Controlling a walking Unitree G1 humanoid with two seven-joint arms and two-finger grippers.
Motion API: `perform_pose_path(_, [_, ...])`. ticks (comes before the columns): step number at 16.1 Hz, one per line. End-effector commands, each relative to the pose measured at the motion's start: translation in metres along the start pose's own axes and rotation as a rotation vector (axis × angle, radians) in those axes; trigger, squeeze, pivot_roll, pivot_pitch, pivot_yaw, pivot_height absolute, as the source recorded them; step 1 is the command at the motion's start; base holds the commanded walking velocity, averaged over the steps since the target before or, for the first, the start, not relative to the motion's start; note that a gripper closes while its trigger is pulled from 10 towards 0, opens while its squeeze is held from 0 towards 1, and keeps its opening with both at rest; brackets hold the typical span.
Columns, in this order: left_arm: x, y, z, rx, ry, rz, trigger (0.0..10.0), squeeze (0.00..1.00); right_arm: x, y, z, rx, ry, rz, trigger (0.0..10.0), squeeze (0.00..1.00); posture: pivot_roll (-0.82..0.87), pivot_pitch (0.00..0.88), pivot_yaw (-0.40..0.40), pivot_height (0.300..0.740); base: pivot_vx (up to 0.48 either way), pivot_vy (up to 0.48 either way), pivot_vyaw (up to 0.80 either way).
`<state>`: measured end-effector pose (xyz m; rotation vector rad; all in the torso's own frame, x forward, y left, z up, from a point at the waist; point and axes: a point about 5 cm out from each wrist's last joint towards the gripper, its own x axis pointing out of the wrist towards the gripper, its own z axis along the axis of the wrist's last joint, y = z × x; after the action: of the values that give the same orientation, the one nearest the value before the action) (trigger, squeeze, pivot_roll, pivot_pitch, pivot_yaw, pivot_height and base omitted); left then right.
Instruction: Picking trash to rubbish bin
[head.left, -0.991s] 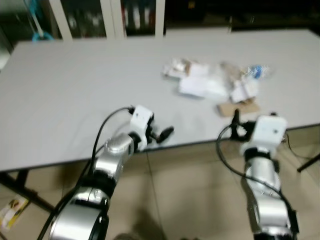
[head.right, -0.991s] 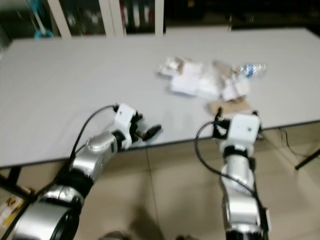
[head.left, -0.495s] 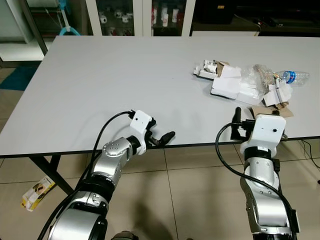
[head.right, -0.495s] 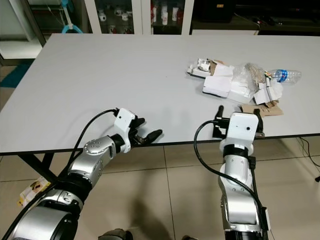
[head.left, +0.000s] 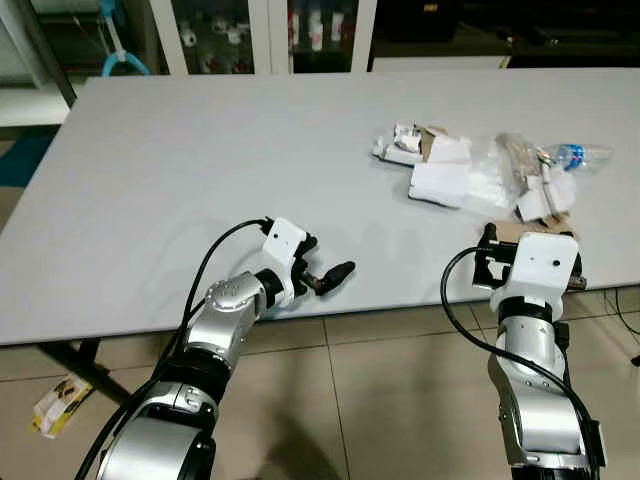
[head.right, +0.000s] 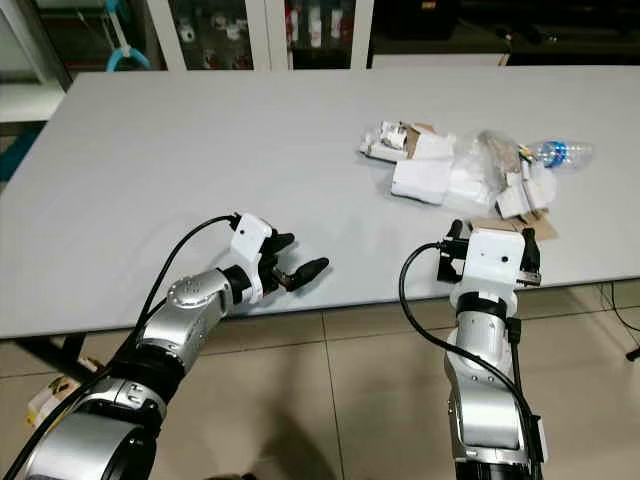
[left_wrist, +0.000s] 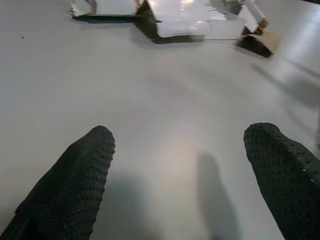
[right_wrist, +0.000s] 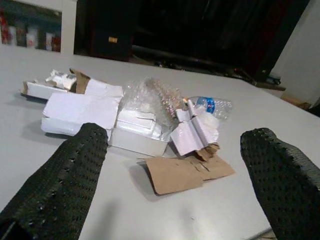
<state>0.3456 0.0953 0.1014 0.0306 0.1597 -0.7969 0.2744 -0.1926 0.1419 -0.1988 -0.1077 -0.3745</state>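
Both grippers now over table (head.left: 150, 180) edge: left gripper (head.left: 325, 277) lower centre, right gripper (right_wrist: 175, 180) lower right, each spread wide and empty; trash (head.left: 470, 175) upper right, untouched; best to reach right over nearest cardboard (right_wrist: 187, 172), then pinch squarely.

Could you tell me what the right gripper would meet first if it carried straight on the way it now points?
Probably nothing near on the table: it would pass over the torn brown cardboard, lying nearest ahead of the right gripper between its open jaws; the white boxes sit just beyond. Depth is uncertain.
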Motion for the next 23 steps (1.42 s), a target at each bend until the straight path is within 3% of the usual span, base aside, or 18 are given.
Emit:
perform_pose_path(1, [0.0,-0.001,0.002,0.004,-0.011,-0.01,10.0,0.0,0.001,-0.003,0.0,-0.015,0.009,-0.02,10.0,1.0,0.2,0.083,-0.027,0.74,0.48,0.0,0.0])
perform_pose_path(8, [-0.001,0.0,0.001,0.013,-0.004,-0.008,10.0,0.0,0.004,0.0,0.001,-0.024,0.007,-0.024,10.0,1.0,0.2,0.084,-0.03,0.74,0.468,0.0,0.0])
perform_pose_path(15, [-0.004,0.001,0.001,0.011,-0.013,-0.013,10.0,0.0,0.005,-0.004,-0.001,-0.046,0.025,-0.059,10.0,1.0,0.21,0.084,-0.031,0.74,0.0,0.0,0.0])
perform_pose_path(23, [-0.007,0.005,0.005,0.026,-0.011,-0.017,10.0,0.0,0.012,-0.01,-0.01,0.075,0.106,-0.074,10.0,1.0,0.22,0.1,-0.021,0.74,0.0,0.0,0.0])
